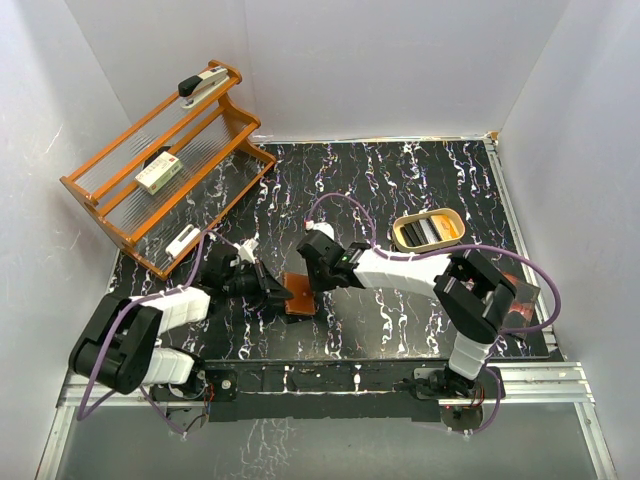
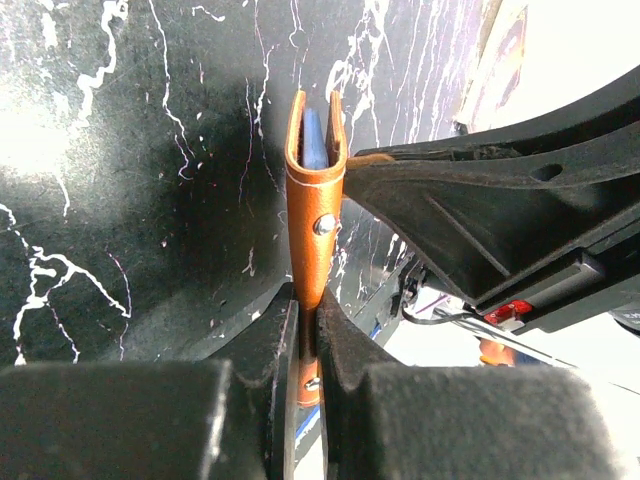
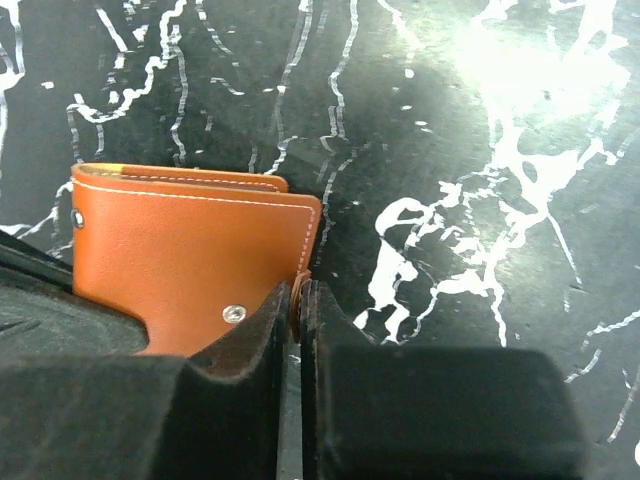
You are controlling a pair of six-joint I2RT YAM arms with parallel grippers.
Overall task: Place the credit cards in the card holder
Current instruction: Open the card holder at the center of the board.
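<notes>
Left wrist view: brown leather bifold card holder (image 2: 316, 200) on edge, mouth facing away, clamped in left gripper (image 2: 308, 315); right gripper (image 3: 299, 300) pinches its right edge

Overhead view; two close wrist views share card holder (image 3: 190, 260).

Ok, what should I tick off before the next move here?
1. Left gripper clamped on the card holder: ok.
2. Right gripper pinching the holder's edge: ok.
3. Blue card between the holder's leaves: ok.
4. Card pushed fully home in a pocket: cannot tell.
5. Holder shut flat: not ok, the leaves gape at the far end.
</notes>
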